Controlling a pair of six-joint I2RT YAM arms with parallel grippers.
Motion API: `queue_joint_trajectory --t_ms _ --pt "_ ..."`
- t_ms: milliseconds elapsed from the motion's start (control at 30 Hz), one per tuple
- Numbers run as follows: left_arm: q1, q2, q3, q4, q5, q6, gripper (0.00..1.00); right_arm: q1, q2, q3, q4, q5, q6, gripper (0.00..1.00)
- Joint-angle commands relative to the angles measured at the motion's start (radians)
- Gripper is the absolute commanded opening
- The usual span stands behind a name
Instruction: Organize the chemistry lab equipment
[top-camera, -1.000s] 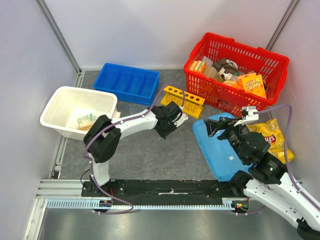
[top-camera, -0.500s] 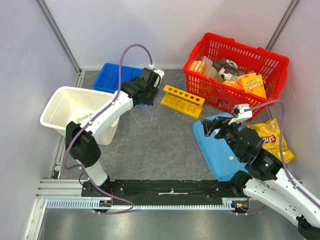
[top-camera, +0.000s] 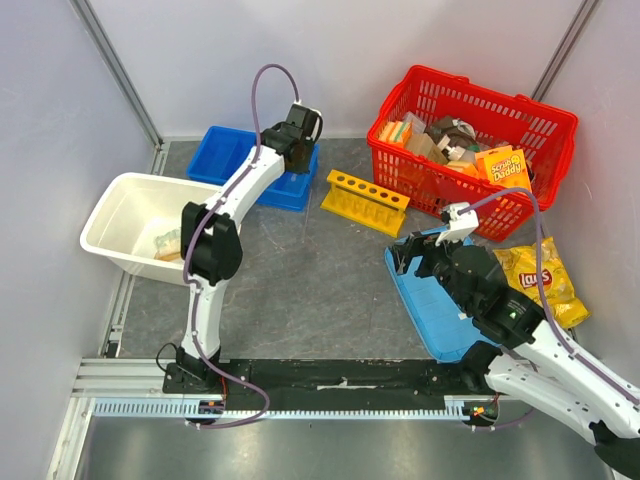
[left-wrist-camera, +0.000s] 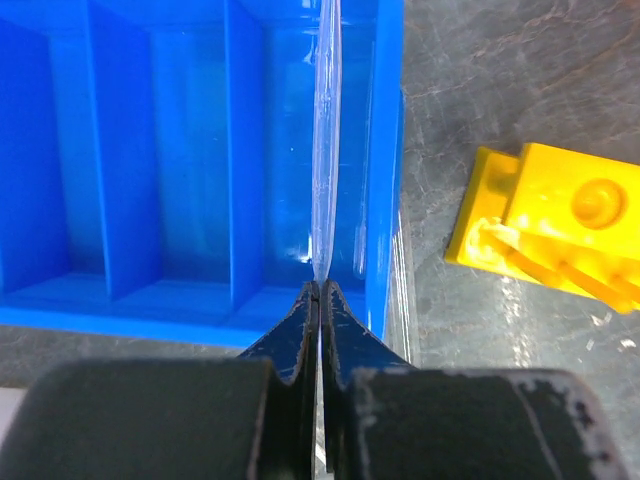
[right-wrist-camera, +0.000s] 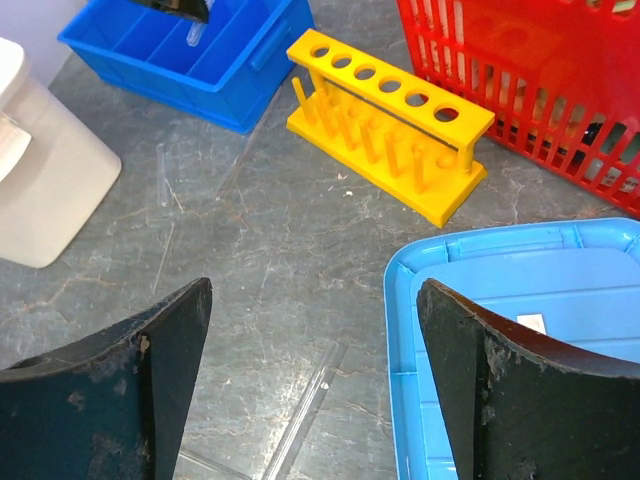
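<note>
My left gripper (top-camera: 296, 133) hangs over the right end of the blue divided tray (top-camera: 240, 160). It is shut on a thin clear tube (left-wrist-camera: 326, 130) that points away over the tray's rightmost compartment (left-wrist-camera: 352, 150). The yellow test-tube rack (top-camera: 365, 202) stands empty on the floor to its right, and it also shows in the right wrist view (right-wrist-camera: 385, 125). My right gripper (right-wrist-camera: 315, 290) is open and empty above the floor. Clear tubes lie on the floor below it (right-wrist-camera: 310, 410) and further left (right-wrist-camera: 163, 172). A small clear bag (top-camera: 170, 240) lies in the white bin. No rubber band shows.
The white bin (top-camera: 120, 205) stands at the left. A light blue lid (top-camera: 425, 295) lies under my right arm. The red basket (top-camera: 500, 105) of sponge packs and boxes stands at the back right. A yellow chip bag (top-camera: 540, 280) lies at the right.
My left arm has swung from beside the yellow rack back and left to over the blue divided tray. My right gripper has moved a little left and forward.
</note>
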Motion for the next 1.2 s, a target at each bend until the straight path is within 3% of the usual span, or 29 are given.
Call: queue_joint_trajectory --t_ms 0,267,400,600,867,1167 --pt "0.031 0.083 0.086 -0.011 0.017 -0.039 0.02 0.003 0.012 0.052 0.025 -0.030 -0.026 0.91" --pt "0.045 0.172 0.143 0.009 0.057 -0.042 0.06 0.003 0.028 0.058 0.025 -0.027 -0.019 0.91" --pt "0.050 0.167 0.145 -0.003 0.073 -0.062 0.25 0.003 0.028 0.057 0.023 -0.028 -0.016 0.91" --pt "0.050 0.083 0.085 -0.016 0.098 -0.090 0.34 0.004 0.015 0.057 0.019 -0.042 0.000 0.91" --pt "0.017 -0.167 -0.151 -0.014 0.147 -0.107 0.37 0.001 -0.012 0.060 -0.010 -0.068 0.023 0.91" --pt "-0.171 -0.471 -0.521 0.023 0.270 -0.007 0.38 0.003 -0.049 0.055 -0.053 -0.076 0.033 0.91"
